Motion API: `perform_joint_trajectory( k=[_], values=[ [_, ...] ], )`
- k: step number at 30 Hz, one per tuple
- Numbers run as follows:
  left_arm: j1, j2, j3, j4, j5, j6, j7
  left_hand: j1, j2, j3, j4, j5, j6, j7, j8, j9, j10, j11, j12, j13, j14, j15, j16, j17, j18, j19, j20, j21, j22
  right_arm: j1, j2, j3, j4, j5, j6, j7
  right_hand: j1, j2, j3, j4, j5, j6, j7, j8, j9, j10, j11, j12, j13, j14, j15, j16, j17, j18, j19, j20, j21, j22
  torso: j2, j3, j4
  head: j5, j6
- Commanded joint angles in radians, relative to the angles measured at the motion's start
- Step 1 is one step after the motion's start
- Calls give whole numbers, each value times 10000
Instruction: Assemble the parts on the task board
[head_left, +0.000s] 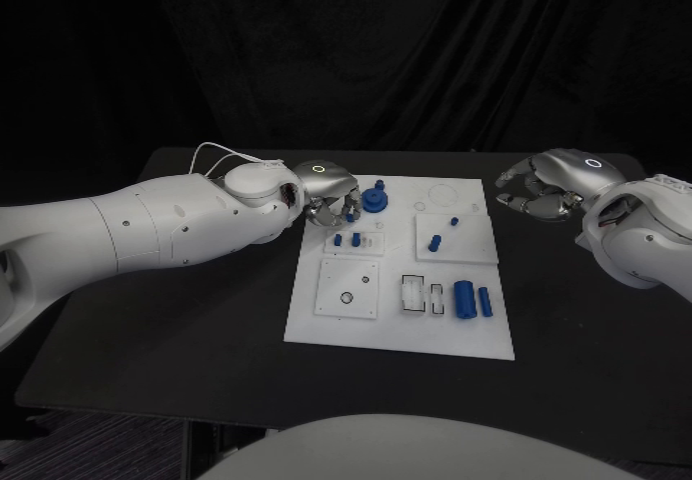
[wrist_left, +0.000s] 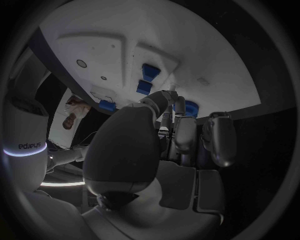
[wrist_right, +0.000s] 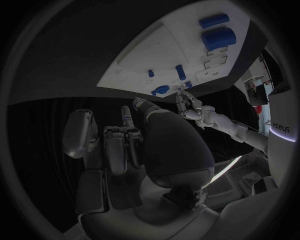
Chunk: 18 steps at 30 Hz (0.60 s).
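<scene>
Head view: the task board (head_left: 332, 325), a flat matte white plate, lies at the centre of the black counter (head_left: 173, 340). The left hand (head_left: 329, 190) hovers at the board's 11 o'clock corner, fingers curled downward beside the round flanged blue part (head_left: 375, 198); whether it pinches anything cannot be told. Risk: a misjudged descent could knock that part or shift the board. The right hand (head_left: 537, 190) holds nothing, fingers loosely curled, off the board's 2 o'clock edge. A large smooth blue cylinder (head_left: 464, 298) lies at 4 o'clock.

Left wrist view: metallic fingers (wrist_left: 182, 131) hang near blue parts; contact is unclear.

Right wrist view: the fingers (wrist_right: 119, 145) are apart and empty.
</scene>
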Motion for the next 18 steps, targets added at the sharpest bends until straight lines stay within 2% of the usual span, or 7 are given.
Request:
perform_joint_trajectory(
  k=[1,10,18],
  values=[
    [-27,11,1,30,-11,205,71,-42,82,12,-22,44,-10,27,-62,-13,46,4,-52,-14,-67,19,-46,-14,-63,-65,12,-38,1707,-24,3,6,-4,-32,-11,-62,9,54,29,-10,27,71,17,-43,-8,1041,-13,26,2630,1047,-13,29,2635,159,-19,-72,-66,1595,-1,-1,-7,1,-2],
    [-27,54,1,23,-11,336,56,-57,92,25,-33,22,-79,-1,-132,-39,68,5,-74,-11,-114,24,-114,-111,-52,-95,17,-87,1692,-25,2,6,-8,-31,-5,-66,9,54,29,-10,27,71,17,-43,-8,1041,-13,26,2630,1047,-13,29,2635,159,-19,-72,-66,1595,-5,15,-15,23,-2],
    [-27,114,1,-40,-11,265,23,-61,104,32,-37,18,-99,-7,-156,-48,83,2,-78,-9,-149,25,-162,-192,-48,-108,19,-107,1686,-26,9,6,-11,-31,-13,-63,9,54,29,-10,27,71,17,-43,-8,1041,-13,26,2630,1047,-13,29,2635,159,-19,-72,-66,1595,-2,11,-15,34,-2]
  ],
)
